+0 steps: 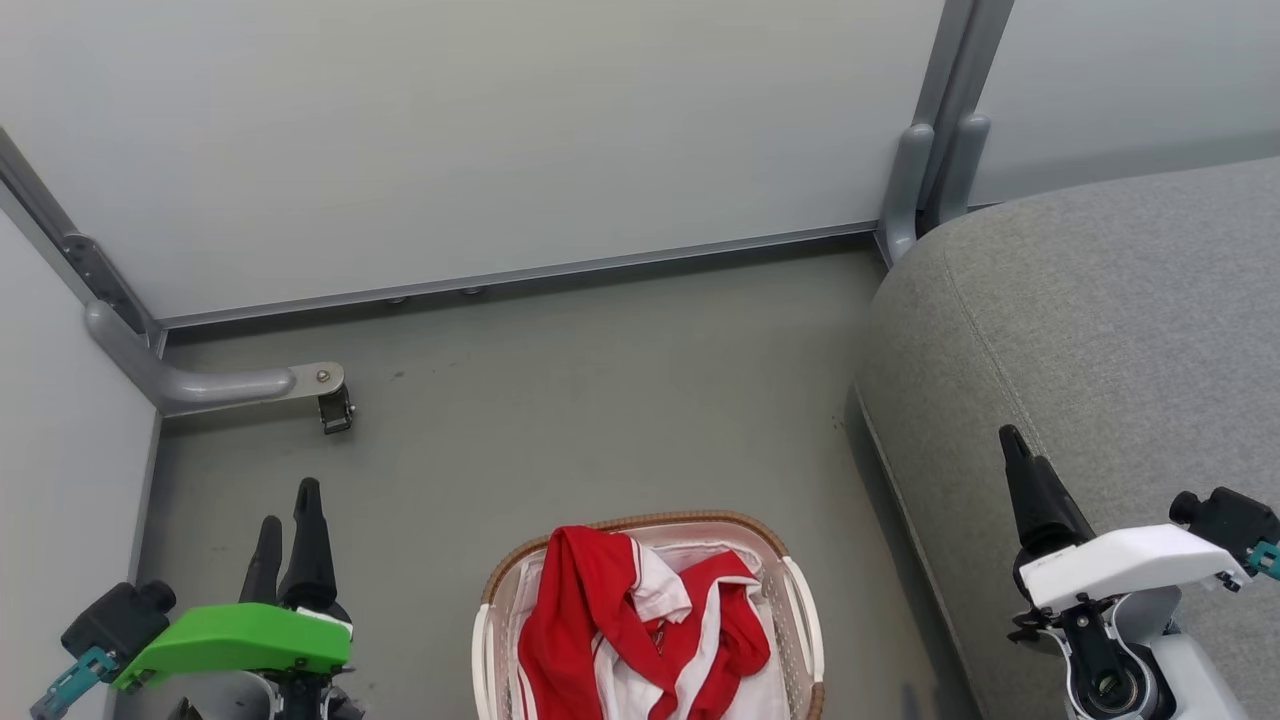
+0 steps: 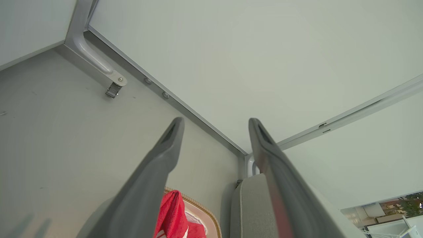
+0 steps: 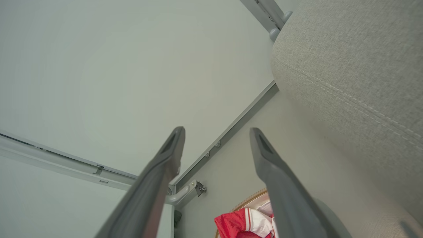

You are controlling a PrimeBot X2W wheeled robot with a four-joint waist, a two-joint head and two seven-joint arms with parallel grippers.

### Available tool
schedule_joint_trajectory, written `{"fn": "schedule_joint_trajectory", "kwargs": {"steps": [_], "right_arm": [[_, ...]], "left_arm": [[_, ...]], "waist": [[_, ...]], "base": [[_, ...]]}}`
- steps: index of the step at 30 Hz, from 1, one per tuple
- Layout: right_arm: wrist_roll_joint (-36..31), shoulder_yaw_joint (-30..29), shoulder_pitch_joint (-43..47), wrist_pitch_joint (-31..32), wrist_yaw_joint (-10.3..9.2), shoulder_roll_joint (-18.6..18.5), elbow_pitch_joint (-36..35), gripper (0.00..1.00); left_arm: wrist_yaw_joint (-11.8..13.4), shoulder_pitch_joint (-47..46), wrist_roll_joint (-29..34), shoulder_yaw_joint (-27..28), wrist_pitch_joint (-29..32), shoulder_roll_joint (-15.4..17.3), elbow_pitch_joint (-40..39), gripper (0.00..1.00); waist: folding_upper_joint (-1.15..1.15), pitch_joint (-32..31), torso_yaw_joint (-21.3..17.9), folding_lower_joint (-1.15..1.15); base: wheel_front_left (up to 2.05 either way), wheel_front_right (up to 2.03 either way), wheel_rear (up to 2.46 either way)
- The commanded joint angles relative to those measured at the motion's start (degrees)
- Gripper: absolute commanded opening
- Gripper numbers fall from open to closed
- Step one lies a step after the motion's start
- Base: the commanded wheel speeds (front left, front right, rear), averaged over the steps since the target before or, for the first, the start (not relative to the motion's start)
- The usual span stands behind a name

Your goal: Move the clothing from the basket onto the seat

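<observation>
Head view: clothing [image 1: 600, 625] is in the basket [image 1: 803, 600], bottom centre of frame. It is a red-and-white heap with a red fold rising at the upper-left rim. Basket stands on the floor [image 1: 600, 400]. Seat [image 1: 1090, 330] takes the right side of frame, near the basket but apart from it, with a strip of floor between.

Left pincer [image 1: 290, 505] is at lower left, fingers pointing up-frame, over bare floor left of the basket and clear of it. Left wrist view: fingers spread wide, wall and floor showing in the gap, so it's open and holding nothing.

Right pincer [image 1: 1015, 445] is at lower right, overlapping the seat's edge in frame. Right wrist view: fingers likewise apart, open, wall and floor in the gap.

Both wrist views catch the clothing and the basket rim at the bottom edge.
</observation>
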Motion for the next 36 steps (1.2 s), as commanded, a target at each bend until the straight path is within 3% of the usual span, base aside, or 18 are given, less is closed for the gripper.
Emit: {"fn": "schedule_joint_trajectory", "kwargs": {"steps": [1, 12, 36], "right_arm": [[-2.41, 0.51, -1.71, -0.66, 0.00, -0.75, -0.35, 1.00], [-14.46, 1.80, -2.09, -2.67, 0.00, -1.02, 0.73, 1.00], [-32.13, 2.06, -1.32, -6.37, 0.01, -0.65, 2.96, 1.00]], "left_arm": [[-0.16, -1.55, 2.76, -0.24, -0.59, 0.64, -0.46, 1.00], [0.77, -1.43, 14.23, -2.13, -2.64, 1.16, 0.19, 1.00], [3.34, 0.08, 29.55, -5.58, -6.35, 1.70, 0.61, 1.00]], "waist": [[0.00, 0.04, 0.04, 0.00], [0.00, 0.52, 0.21, 0.00], [0.00, 1.20, 0.38, 0.00]], "base": [[0.00, 0.00, 0.00], [0.00, 0.00, 0.00], [0.00, 0.00, 0.00]]}}
